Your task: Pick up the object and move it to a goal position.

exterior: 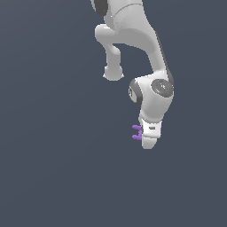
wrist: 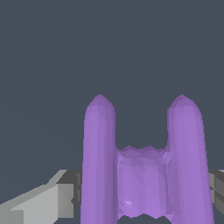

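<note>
The arm [exterior: 133,40] hangs from the top of the exterior view, with the gripper [exterior: 148,142] pointing downward over a plain dark background. The purple piece [exterior: 137,132] sits at the gripper's tip, touching it on the exterior view's left, with two short prongs pointing away from the gripper body.

In the wrist view the purple piece [wrist: 142,175] fills the lower middle of the frame. Its two prongs stand parallel, joined by a short crossbar. Grey fingers [wrist: 43,201] press against it from either side. The jaws appear closed down onto the piece, holding it at the crossbar end. No goal marker is visible. Judgement: the piece is grasped and being carried.
</note>
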### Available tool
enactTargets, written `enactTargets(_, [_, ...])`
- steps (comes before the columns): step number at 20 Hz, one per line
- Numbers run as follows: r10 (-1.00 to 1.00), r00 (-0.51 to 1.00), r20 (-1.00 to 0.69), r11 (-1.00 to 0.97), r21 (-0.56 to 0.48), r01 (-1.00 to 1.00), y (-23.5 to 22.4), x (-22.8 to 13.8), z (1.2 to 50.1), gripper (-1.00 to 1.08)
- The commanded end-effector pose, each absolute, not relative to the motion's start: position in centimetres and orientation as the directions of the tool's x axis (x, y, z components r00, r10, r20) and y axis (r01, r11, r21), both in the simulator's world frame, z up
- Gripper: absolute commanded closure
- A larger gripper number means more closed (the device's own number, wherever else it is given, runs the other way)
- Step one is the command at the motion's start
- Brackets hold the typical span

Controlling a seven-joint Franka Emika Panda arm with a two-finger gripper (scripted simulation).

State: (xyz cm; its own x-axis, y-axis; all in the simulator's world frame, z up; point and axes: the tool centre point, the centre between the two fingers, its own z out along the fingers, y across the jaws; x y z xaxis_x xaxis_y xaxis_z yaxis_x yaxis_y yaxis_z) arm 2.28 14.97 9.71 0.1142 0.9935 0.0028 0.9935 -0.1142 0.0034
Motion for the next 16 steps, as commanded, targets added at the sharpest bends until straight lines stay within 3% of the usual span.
enactTargets(1, [0.993,0.115,0.002,-0.115,0.002,0.993,16.1,3.5,10.4,1.08])
enactTargets(16, [0.993,0.117,0.001,-0.117,0.000,0.993,21.4,9.2,13.5,1.08])
